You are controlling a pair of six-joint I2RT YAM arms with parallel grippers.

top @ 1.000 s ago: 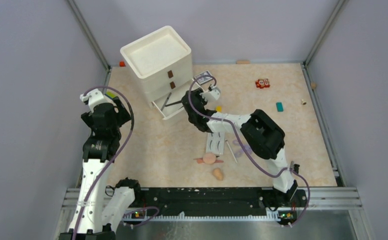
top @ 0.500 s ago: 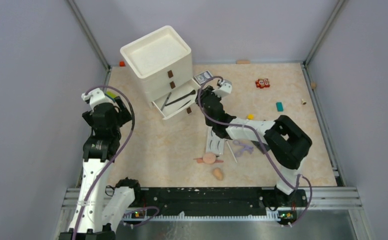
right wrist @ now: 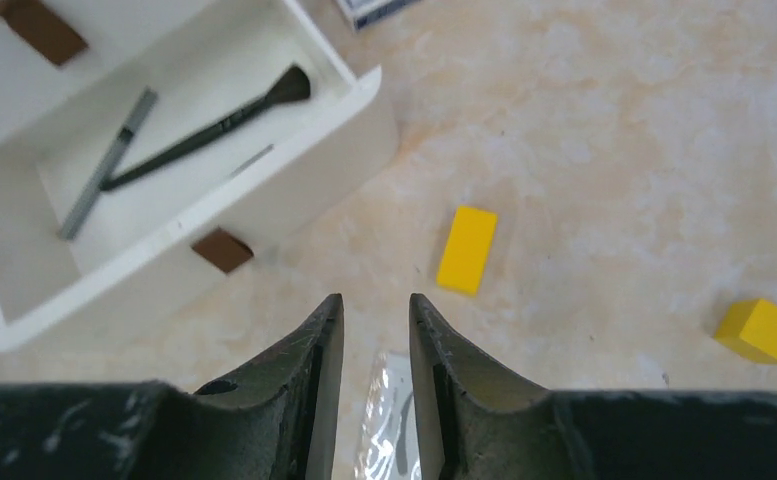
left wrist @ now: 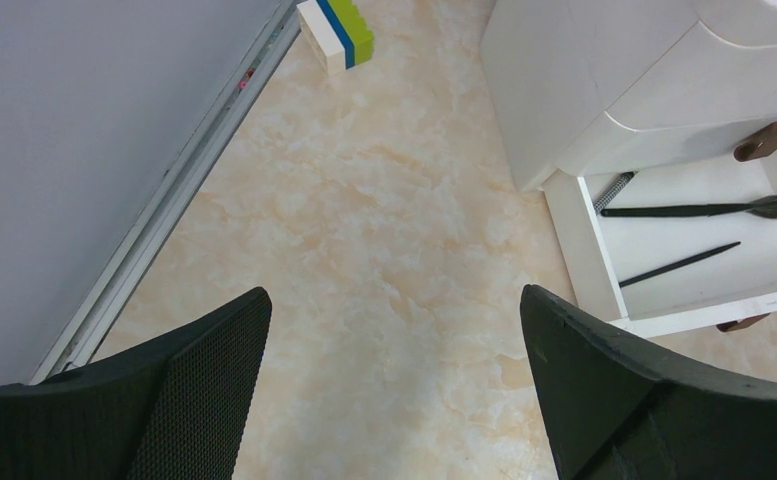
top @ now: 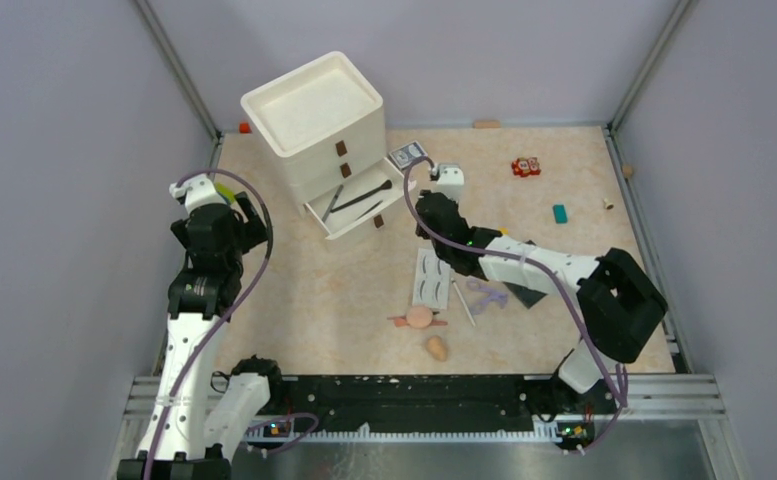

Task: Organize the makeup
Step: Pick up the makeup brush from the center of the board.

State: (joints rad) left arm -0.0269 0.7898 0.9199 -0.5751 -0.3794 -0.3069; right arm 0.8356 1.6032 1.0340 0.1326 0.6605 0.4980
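left jaws: wide apart, hold nothing | right jaws: small gap, hold nothing, near flat white false-eyelash card [top: 431,277] on the desk [top: 334,300] | thin black brushes [right wrist: 214,125]: lying in open white drawer [right wrist: 284,190]

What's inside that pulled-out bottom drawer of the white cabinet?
The drawer holds a black brush, a thin black stick and a grey pencil-like stick. Its rear end is hidden under the cabinet, so anything there cannot be seen.
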